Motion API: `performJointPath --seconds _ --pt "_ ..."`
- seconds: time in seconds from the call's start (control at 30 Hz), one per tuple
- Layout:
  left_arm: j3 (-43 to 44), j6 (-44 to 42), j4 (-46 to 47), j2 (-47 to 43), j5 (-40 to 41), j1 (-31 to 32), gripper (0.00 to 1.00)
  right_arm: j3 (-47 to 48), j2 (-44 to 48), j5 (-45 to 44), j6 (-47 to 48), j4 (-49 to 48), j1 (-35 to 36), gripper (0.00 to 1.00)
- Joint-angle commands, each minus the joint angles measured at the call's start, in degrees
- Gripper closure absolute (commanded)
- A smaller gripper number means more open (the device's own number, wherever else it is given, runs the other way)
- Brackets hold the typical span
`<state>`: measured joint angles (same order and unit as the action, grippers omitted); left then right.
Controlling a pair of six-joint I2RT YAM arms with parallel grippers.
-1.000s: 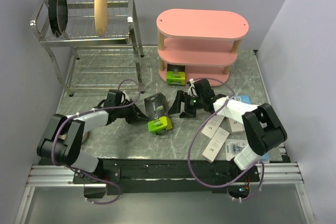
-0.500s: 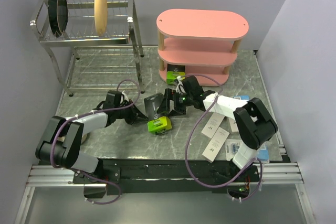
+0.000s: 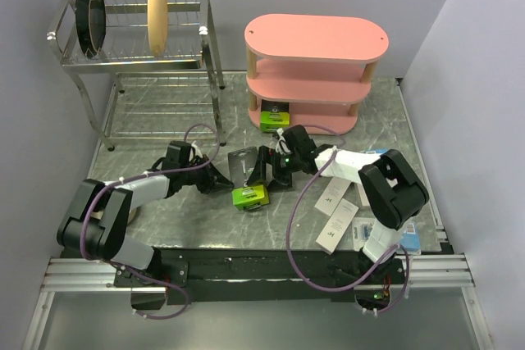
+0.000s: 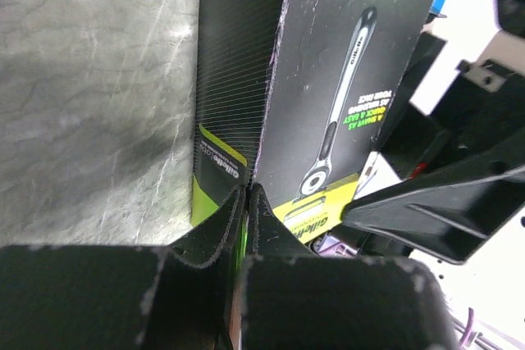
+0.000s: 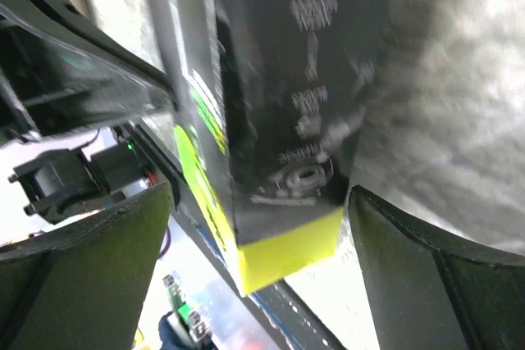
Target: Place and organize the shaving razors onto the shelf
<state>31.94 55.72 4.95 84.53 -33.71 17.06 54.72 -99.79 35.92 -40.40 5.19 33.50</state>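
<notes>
Pale lavender walls close in a grey marbled bench (image 3: 164, 211) on three sides. A chrome wire dish rack (image 3: 156, 59) fills the upper left corner, and the pink three-tier shelf with oval boards and wooden posts (image 3: 316, 38) stands at upper centre, against the back edge.

One black-and-lime-green razor box (image 3: 275, 117) sits in the shelf's bottom tier at its left end. A second black-and-lime-green razor box (image 3: 244, 179) lies on the bench at the middle of the frame, lime end toward the bottom, with both arms meeting at it. The left arm's fingers (image 4: 217, 231) are pressed together, their tips at the box's long corner edge. The right arm's fingers (image 5: 90, 276) stand wide apart with the box's lime end between them, each just beside a side face.

Slim white boxes (image 3: 338, 224) and a clear blister pack with a blue card (image 3: 373, 235) crowd the lower right near the bench's edge. Bare stone shows at lower left and between the box and the shelf.
</notes>
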Motion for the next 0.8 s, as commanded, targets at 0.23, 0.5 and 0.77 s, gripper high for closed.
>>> performJointPath --seconds 0.23,0.5,0.77 --pt "-4.61 -2.99 -10.93 5.99 13.58 -0.53 0.99 -4.79 0.83 3.01 -4.42 -3.69 -0.36 0.04" --pt "-6.01 -3.25 -11.81 7.58 15.17 -1.33 0.99 -8.74 -2.95 5.56 -12.94 -15.02 0.25 0.11" --pt "-5.75 -4.13 -11.10 7.66 15.17 -1.59 0.99 -12.36 -2.87 8.46 -18.84 -28.39 0.78 0.41"
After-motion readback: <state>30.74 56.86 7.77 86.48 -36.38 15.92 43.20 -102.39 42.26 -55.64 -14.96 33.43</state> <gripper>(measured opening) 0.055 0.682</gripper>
